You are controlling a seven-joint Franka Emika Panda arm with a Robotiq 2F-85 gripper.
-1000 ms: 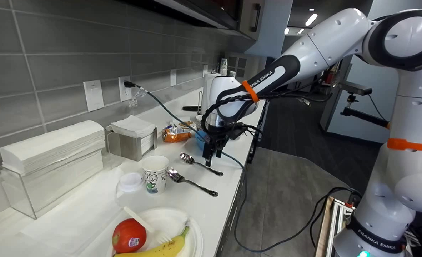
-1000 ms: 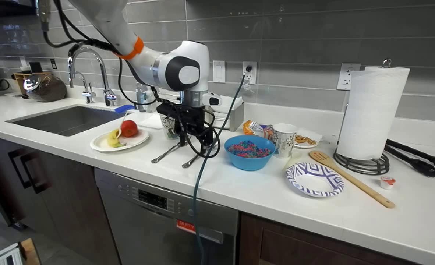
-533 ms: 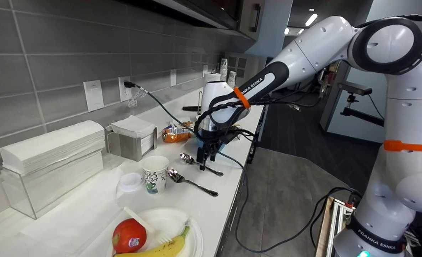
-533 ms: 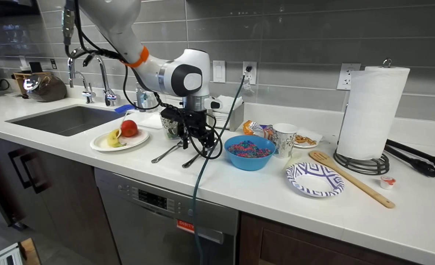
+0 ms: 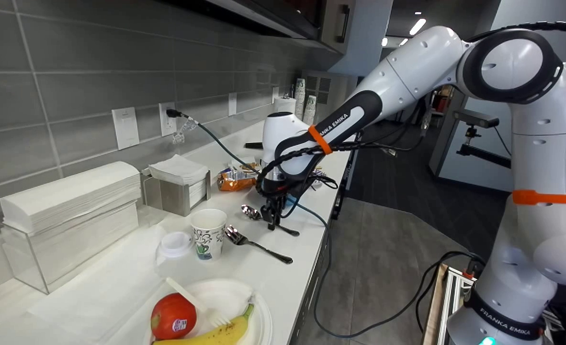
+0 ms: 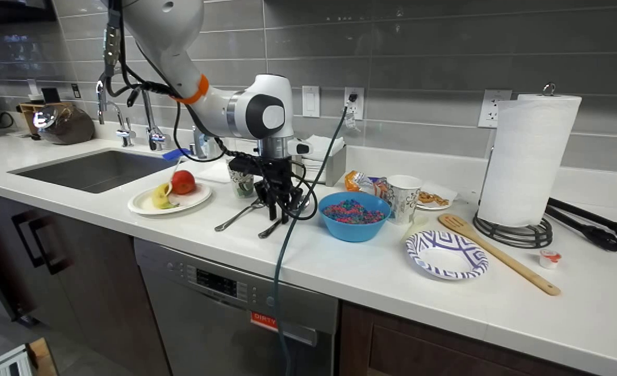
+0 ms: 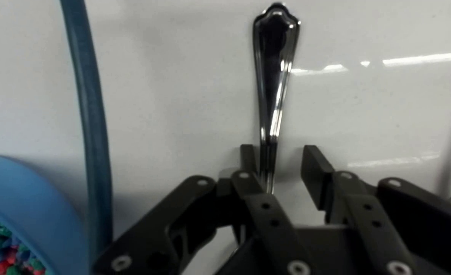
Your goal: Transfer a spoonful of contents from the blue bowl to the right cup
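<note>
Before you runs the long white counter [image 6: 340,263], and in both exterior views your arm [image 5: 407,79] reaches out over it and bends down. A teal cable [image 7: 92,114] crosses the counter and drops past its front edge. In an exterior view the steel sink [image 6: 89,175] is set in at the left, and an upright paper towel roll [image 6: 533,162] stands toward the right. Your gripper [image 7: 281,162] points down, low over the counter, its jaws apart; in the wrist view the handle of the metal spoon [image 7: 271,99] passes between them, close to the left finger there and with a clear gap to the right one. Whether the nearer finger touches it, you cannot tell. The white plate [image 5: 261,311] carries a red fruit [image 5: 173,314] and a banana [image 5: 230,328]. The blue bowl [image 6: 347,230] sits upright near your gripper, part of it in the lower left corner of your wrist view. Just behind its right side in an exterior view stands the right-hand cup [image 6: 403,201], upright; the left-hand cup [image 6: 241,184] is partly hidden by the gripper. The spoon lies on the counter, with the fork [image 5: 259,247] apart from it, on the plate's side. Smallest are the many-coloured pieces [image 6: 353,211] heaped in the bowl.
</note>
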